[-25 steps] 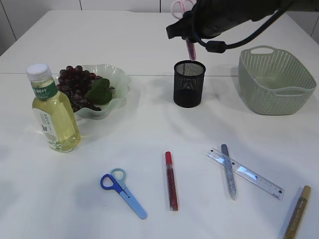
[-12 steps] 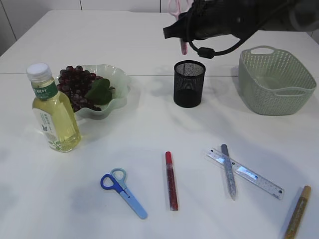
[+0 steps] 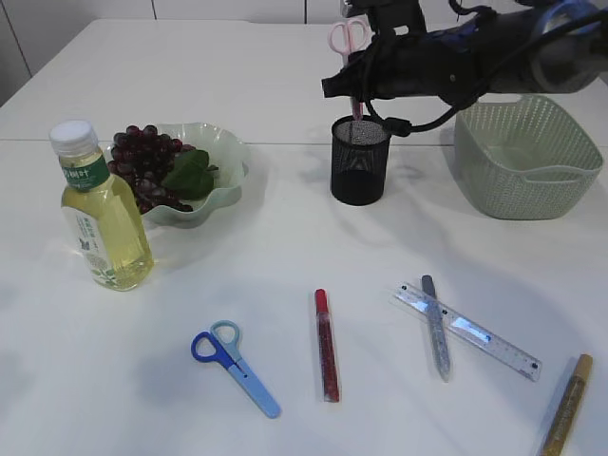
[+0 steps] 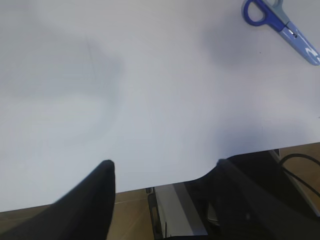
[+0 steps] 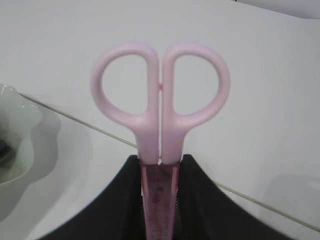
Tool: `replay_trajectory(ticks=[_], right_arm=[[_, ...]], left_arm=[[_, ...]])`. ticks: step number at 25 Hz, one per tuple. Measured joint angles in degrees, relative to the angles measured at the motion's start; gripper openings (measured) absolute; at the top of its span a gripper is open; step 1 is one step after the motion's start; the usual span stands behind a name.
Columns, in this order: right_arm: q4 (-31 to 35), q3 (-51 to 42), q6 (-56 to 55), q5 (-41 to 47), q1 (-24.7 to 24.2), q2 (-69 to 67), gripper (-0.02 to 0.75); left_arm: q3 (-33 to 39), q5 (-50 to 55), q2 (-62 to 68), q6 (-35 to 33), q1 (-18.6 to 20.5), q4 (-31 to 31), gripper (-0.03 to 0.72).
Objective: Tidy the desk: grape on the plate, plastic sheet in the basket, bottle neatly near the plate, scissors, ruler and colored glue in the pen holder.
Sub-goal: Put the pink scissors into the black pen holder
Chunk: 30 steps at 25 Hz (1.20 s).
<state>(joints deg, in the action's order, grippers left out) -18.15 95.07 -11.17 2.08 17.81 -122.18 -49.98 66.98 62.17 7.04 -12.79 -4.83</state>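
Exterior view: the right gripper [image 3: 359, 87] hangs just above the black mesh pen holder [image 3: 360, 160] and grasps the pink scissors [image 3: 348, 38] upright, handles up and blades pointing down into the holder's mouth, an attitude that suits lowering them in. Left of the pen holder the grape [image 3: 147, 161] bunch already lies on the wavy plate [image 3: 226, 152], and the bottle [image 3: 100, 211] stands just left of and in front of that plate. Right of the pen holder sits the green basket [image 3: 527, 157]; whether the plastic sheet is inside I cannot tell. In front of the pen holder, on the table [image 3: 285, 256], lie one pair of blue scissors [image 3: 235, 366], one ruler [image 3: 468, 330], and three glue sticks: the red glue [image 3: 327, 344], the silver glue [image 3: 435, 326] crossing the ruler, and the gold glue [image 3: 568, 403] farthest right. So there are two pairs of scissors in all, one bottle, one basket.

Left wrist view: the left gripper [image 4: 162, 185] is parted and empty over the table's near edge, well away from the pen holder, with only the blue scissors in sight.

Right wrist view: the two dark fingers [image 5: 125, 200] are clamped on the pink scissors just below the closed handles.
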Motion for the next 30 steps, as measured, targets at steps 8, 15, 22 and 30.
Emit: replay_trajectory(ticks=[8, 15, 22, 30], right_arm=[[-1.13, 0.11, 0.10, -4.44, -0.97, -2.41, 0.208], [-1.15, 0.11, 0.10, -4.51, -1.06, -4.58, 0.207], [-1.24, 0.11, 0.10, -3.09, -1.06, -4.58, 0.208], [-1.24, 0.11, 0.10, -1.01, -1.17, -4.58, 0.209]], left_arm=[[0.00, 0.00, 0.00, 0.00, 0.00, -0.02, 0.448], [0.00, 0.00, 0.00, 0.00, 0.00, -0.02, 0.448], [0.00, 0.00, 0.00, 0.00, 0.00, -0.02, 0.445], [0.00, 0.00, 0.00, 0.00, 0.00, -0.02, 0.443]])
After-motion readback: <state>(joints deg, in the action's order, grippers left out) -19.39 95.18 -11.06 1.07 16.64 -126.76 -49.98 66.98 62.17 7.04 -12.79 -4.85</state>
